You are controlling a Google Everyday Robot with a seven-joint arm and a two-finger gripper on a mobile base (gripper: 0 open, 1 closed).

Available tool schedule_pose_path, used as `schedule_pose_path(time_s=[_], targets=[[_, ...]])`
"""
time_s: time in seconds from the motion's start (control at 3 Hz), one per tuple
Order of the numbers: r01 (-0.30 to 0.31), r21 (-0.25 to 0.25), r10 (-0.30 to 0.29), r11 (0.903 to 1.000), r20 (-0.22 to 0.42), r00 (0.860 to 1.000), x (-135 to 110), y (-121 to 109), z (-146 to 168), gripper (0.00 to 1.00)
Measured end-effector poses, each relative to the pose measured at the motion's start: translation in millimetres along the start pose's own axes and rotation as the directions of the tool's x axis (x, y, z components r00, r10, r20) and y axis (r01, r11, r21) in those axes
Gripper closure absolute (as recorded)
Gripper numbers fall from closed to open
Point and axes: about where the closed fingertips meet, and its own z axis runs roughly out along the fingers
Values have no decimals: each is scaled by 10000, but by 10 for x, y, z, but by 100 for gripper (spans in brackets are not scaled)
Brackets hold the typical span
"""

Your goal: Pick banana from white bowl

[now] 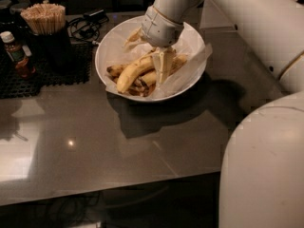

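Café counter (95, 141), stir sticks (43, 18), hand (147, 61) in white bowl (101, 56)

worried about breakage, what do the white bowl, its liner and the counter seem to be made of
The white bowl: probably glazed ceramic or hard plastic, smooth glossy rim. The liner: thin white paper, crinkled with a loose corner. The counter: dark polished stone or laminate, mirrors lights. The claw is down in the bowl at the banana.

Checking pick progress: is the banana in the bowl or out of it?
In. The banana lies inside the bowl among other bananas, with the pincer down over it.
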Motion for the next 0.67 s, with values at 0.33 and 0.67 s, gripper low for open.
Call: schedule_pose_path(time_s=[0.33,0.67], targets=[[0,0,0,10000,0,10000,0,0,0,42],[0,0,0,10000,0,10000,0,0,0,65]])
